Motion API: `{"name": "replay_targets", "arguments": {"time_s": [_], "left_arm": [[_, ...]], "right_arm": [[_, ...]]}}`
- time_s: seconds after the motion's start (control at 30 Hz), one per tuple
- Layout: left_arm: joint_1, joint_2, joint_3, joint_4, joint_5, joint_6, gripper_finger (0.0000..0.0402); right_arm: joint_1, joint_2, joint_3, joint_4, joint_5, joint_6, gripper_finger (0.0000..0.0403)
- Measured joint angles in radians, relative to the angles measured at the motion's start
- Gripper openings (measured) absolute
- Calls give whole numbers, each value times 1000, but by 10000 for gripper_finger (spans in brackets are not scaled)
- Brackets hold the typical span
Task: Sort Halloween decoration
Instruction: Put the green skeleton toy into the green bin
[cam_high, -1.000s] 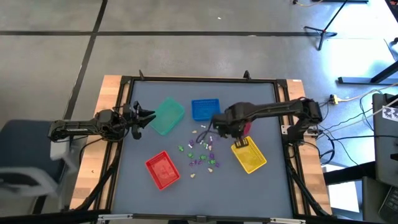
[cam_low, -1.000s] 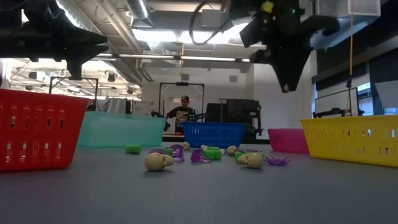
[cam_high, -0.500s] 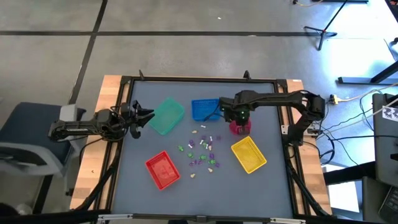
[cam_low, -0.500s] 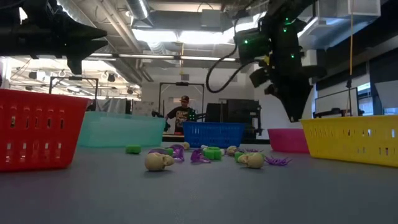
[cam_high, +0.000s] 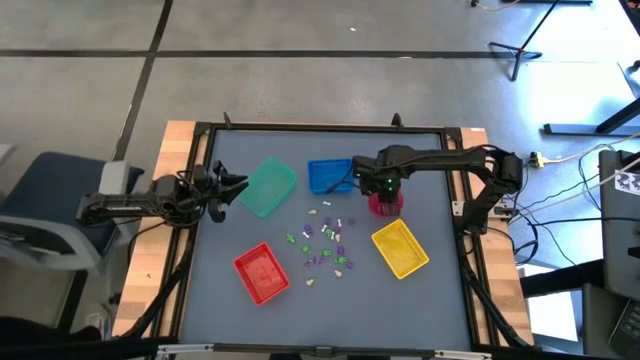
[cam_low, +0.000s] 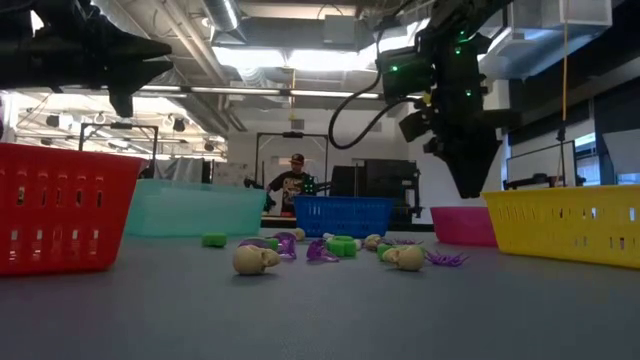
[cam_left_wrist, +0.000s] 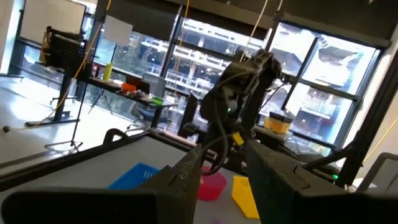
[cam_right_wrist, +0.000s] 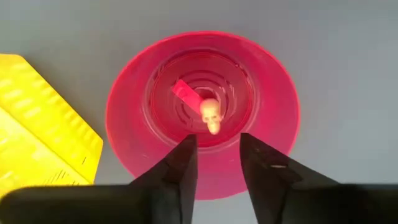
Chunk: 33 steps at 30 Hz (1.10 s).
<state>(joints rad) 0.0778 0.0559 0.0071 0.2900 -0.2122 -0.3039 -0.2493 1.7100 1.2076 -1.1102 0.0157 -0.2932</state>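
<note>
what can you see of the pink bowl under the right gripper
The pink bowl is round, glossy translucent pink plastic by its look, with ringed steps down to its floor. It sits upright on the grey table between the blue tray and the yellow tray, touching neither as far as shows. Inside lie a small pale skull and a flat pink piece. The right gripper hangs above it, fingers open and empty.

No readable text or labels.

pink bowl (cam_right_wrist: 202, 115), trays (red (cam_high: 261, 273); yellow (cam_high: 400, 249))
</note>
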Motion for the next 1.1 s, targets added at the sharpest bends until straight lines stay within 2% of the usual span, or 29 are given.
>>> {"name": "replay_targets", "arguments": {"time_s": [0.17,0.37,0.67,0.87,1.1], "left_arm": [[-17,76,0,106,22,10,111],[-49,207,47,145,23,11,111],[-97,532,290,141,24,130,111],[-124,792,462,136,103,132,111],[-145,1095,657,13,189,158,111]], "right_arm": [[0,0,0,14,0,0,159],[0,0,0,7,0,0,165],[0,-5,0,-14,0,12,166],[0,-38,1,-16,0,12,166],[0,-77,1,-17,0,12,166]]}}
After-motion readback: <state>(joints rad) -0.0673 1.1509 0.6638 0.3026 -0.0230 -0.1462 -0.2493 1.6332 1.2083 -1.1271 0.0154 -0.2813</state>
